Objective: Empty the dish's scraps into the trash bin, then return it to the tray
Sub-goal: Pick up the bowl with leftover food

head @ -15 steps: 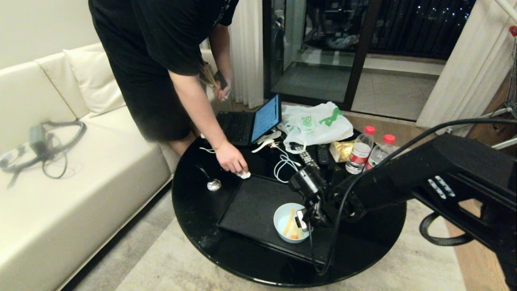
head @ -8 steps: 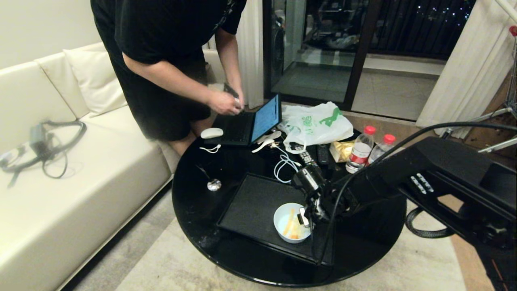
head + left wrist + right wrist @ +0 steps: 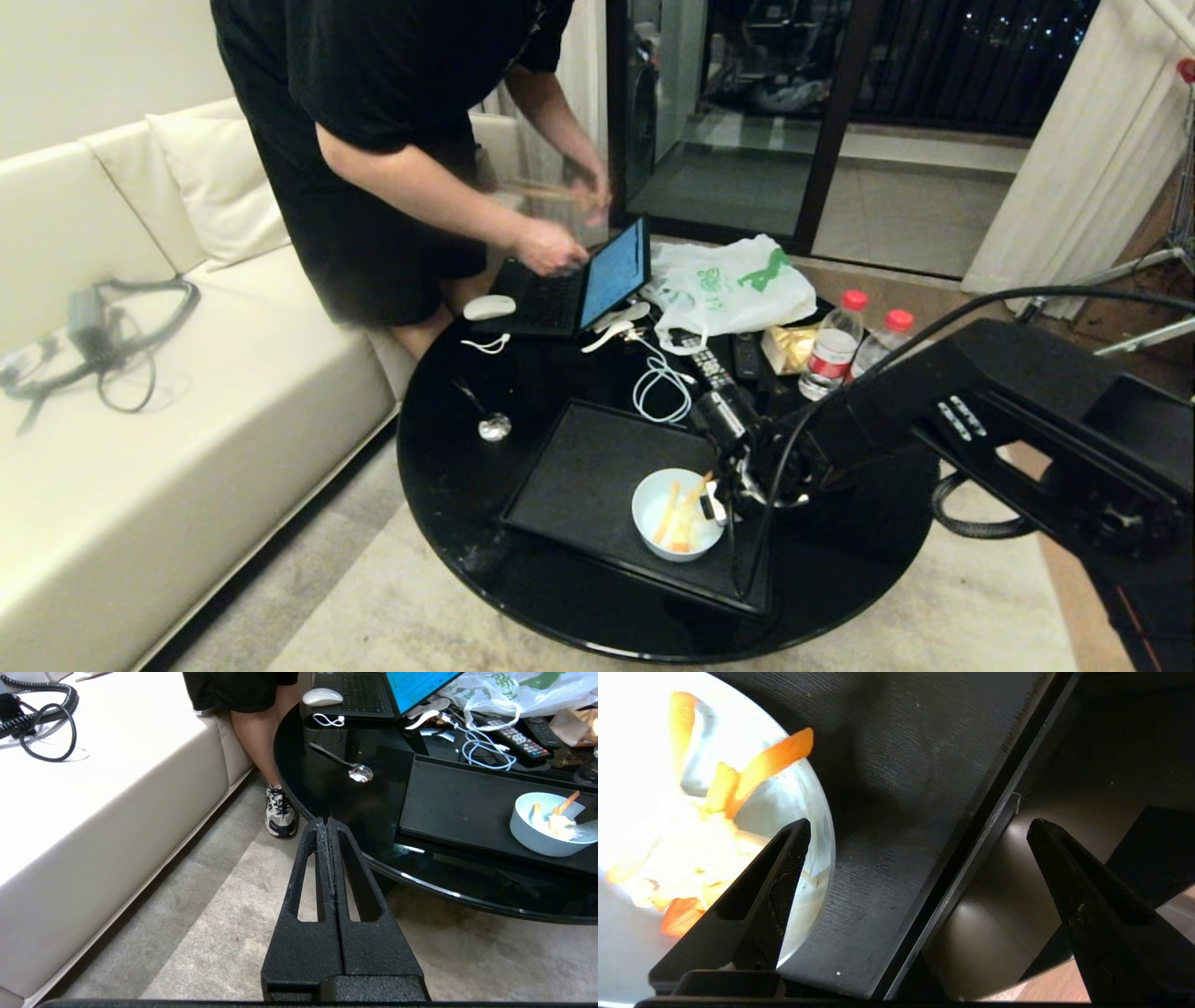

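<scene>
Down at the near right corner of the tray (image 3: 579,476), my right gripper (image 3: 915,858) hangs spread wide over the dish (image 3: 677,513), one finger above its white inside and the other out past the tray's rim, a stance that looks meant to straddle the dish's wall for a pinch. Scraps (image 3: 680,521) lie in the dish, so nothing has been emptied yet, and no trash bin shows in any view. My left gripper (image 3: 331,826) is parked off the table (image 3: 448,467) edge over the carpet, fingers pressed together. A person (image 3: 392,140) leans over the laptop (image 3: 583,285) at the far side
</scene>
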You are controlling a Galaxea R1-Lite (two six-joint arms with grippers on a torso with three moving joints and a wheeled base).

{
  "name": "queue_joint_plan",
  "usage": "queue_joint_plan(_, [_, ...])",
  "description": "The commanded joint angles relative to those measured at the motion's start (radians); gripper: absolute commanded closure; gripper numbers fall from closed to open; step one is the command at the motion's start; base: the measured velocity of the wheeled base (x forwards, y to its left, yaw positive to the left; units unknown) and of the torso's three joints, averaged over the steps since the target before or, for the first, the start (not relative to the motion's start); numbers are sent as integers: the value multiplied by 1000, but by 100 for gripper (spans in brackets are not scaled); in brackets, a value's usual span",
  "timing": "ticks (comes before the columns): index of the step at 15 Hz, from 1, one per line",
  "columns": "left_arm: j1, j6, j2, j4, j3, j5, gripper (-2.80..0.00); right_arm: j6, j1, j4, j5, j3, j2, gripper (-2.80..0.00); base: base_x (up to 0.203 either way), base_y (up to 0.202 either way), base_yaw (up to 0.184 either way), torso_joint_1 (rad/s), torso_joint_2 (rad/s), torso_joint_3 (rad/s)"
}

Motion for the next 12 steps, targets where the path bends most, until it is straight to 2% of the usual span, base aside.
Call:
queue_joint_plan(1, [0, -1, 0, 0, 0, 0, 0, 2, 0, -4, -2, -6, 16, -280, 0, 0, 0, 0, 0, 0])
queue_joint_plan(12, [0, -1, 0, 0, 0, 2, 0, 4, 15, -14, 0, -7, 41, -280, 0, 0, 0, 0, 0, 0])
